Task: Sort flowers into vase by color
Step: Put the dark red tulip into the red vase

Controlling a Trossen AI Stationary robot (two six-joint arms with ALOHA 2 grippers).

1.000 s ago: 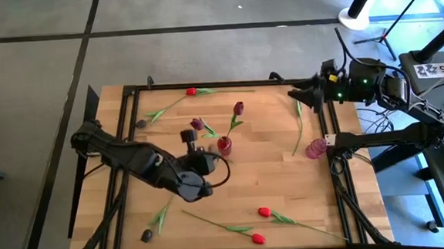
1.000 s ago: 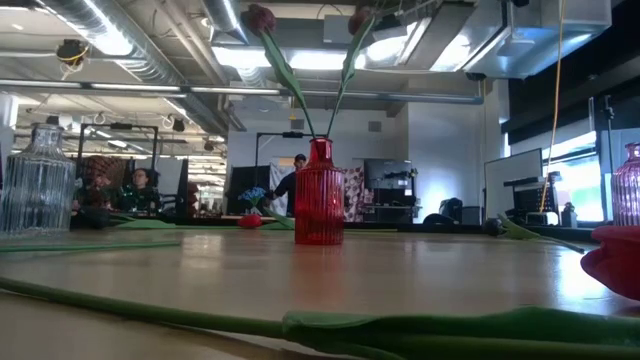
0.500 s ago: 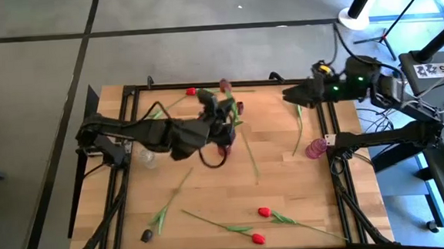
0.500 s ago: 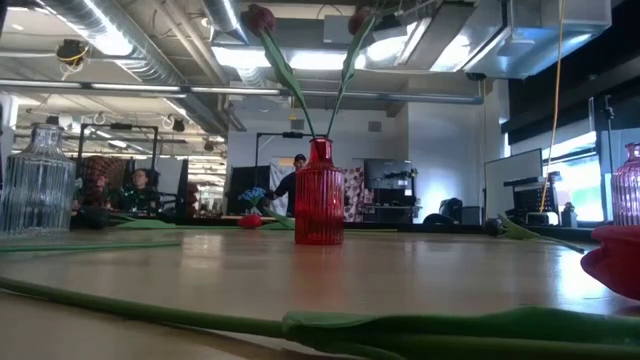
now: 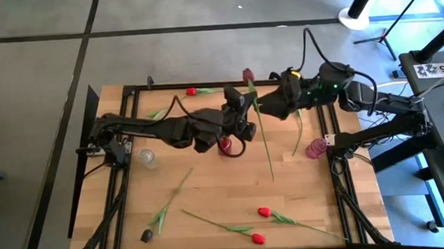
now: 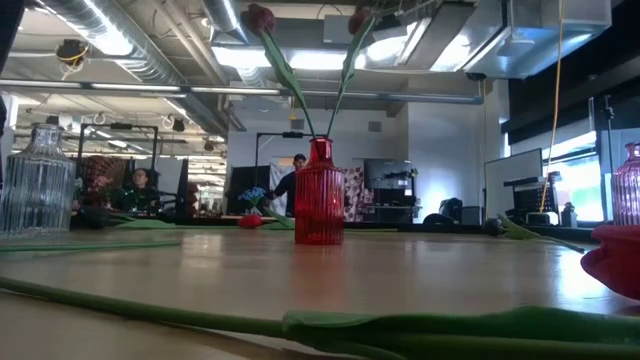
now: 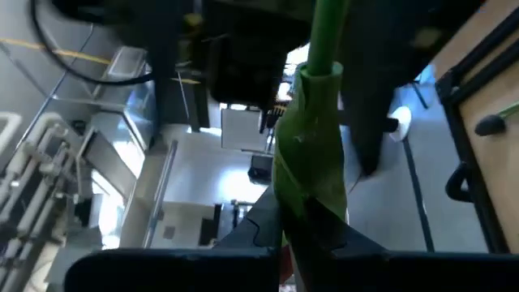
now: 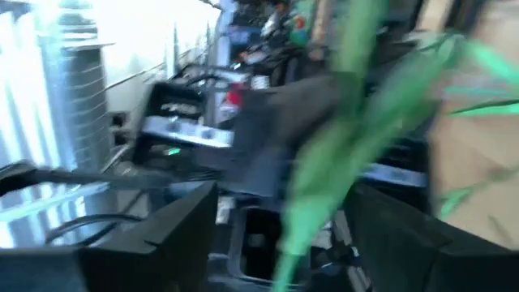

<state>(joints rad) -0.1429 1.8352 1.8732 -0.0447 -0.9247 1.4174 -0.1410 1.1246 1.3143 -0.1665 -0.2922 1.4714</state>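
My left gripper (image 5: 244, 112) is above the table's far middle, shut on a maroon-headed flower (image 5: 248, 76). The flower's long green stem (image 5: 267, 149) runs toward the near edge. My right gripper (image 5: 269, 106) is just right of it, open, with a finger on each side of the green stem (image 8: 320, 182). I cannot tell whether they touch it. The red vase (image 6: 319, 205) stands upright with two dark flowers in it. Under my left arm only part of the red vase (image 5: 225, 146) shows from above. My left gripper pinches the flower's green stem (image 7: 302, 199) between its two fingertips, just below a leaf wrapped around the stem. The fingers come level from the table's left and lie across the stem. The flower is lifted clear of the table, head toward the far edge.
A pink vase (image 5: 314, 148) stands at the right edge and a clear vase (image 5: 147, 158) at the left. Loose flowers lie on the table: red ones (image 5: 264, 211) near the front, one red (image 5: 191, 91) at the far edge, green stems (image 5: 298, 127) on the right.
My left gripper has swung from the table's middle toward the far right, rolling its wrist and carrying the flower, whose head now points to the far edge. My right gripper has come from the far right corner leftward to the flower's stem.
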